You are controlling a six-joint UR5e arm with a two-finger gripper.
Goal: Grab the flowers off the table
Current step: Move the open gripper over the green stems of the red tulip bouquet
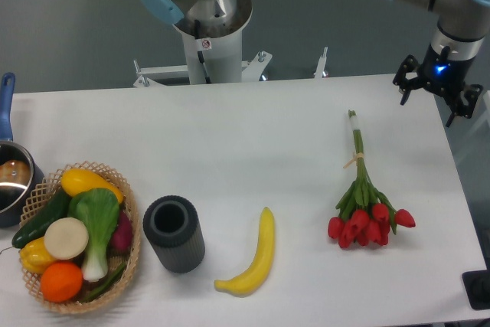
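The flowers [366,203] lay on the right part of the table [230,135], well apart from the gripper [436,89], which hung near the far right edge. From the jaws, the bunch was toward the near side and a little to the left in the picture. Its long axis ran almost from far to near: the cut stem ends pointed to the far side, and the red heads spread at the near end. The jaws stood apart and held nothing. I judged that the gripper had to travel down along this axis and close across the stems, probably near the tan band [353,160], where the bunch was thinnest. The flowers looked like red tulips with green stems and leaves, the heads fanned out and one lying off to the right. To the left of them lay a banana [254,258], then a dark cup [174,233], and a basket [130,212] of vegetables.
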